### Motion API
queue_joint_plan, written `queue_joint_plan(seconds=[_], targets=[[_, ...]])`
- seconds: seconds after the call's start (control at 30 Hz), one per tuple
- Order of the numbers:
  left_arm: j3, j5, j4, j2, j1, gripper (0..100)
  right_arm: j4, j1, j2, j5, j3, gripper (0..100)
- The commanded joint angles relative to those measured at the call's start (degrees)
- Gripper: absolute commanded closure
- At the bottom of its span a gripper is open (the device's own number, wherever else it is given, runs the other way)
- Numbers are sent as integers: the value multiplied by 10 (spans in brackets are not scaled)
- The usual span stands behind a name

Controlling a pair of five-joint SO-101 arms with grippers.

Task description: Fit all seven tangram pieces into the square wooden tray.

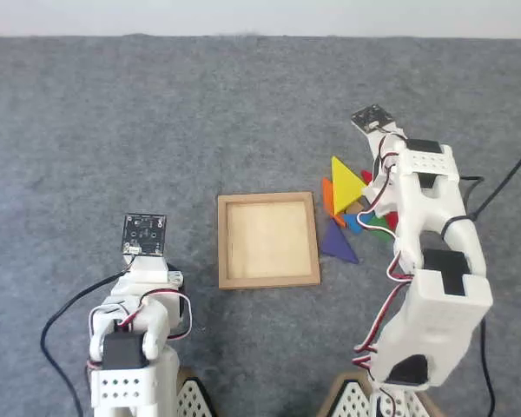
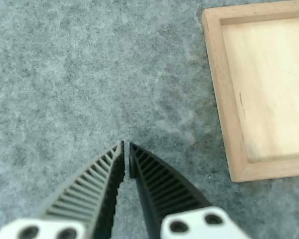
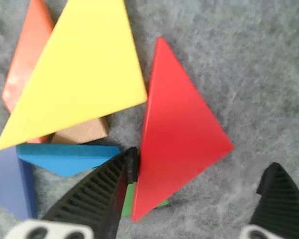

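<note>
Grey mat (image 1: 113,130): is covering the whole table under both arms.
Right gripper (image 3: 203,164): is hanging open over the pile of pieces, one finger touching the red triangle's edge, the other apart on its far side.
Left gripper (image 2: 126,147): is hovering closed over bare mat, near a corner of the tray.
Square wooden tray (image 1: 224,243): is lying flat between the arms, holding no pieces.
Yellow triangle (image 3: 84,69): is lying on top of the orange piece (image 3: 27,55) and a plain wooden piece (image 3: 82,132).
Red triangle (image 3: 177,129): is lying just beside the yellow one, overlapping the green piece (image 3: 127,199).
Purple triangle (image 1: 337,241): is lying nearest the tray.
Blue piece (image 3: 65,157): is lying beside the purple one, close to the yellow.
</note>
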Motion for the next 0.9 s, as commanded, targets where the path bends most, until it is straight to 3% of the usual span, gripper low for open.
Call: queue_joint_plan(seconds=[0.0, 0.37, 0.87], targets=[[-7, -2, -1, -6, 4, 985, -15, 3, -7, 10, -40, 611], [-7, -2, -1, -6, 4, 985, -95, -43, 37, 10, -6, 611], [-7, -2, -1, -6, 4, 985, 62, -14, 105, -4, -119, 612]])
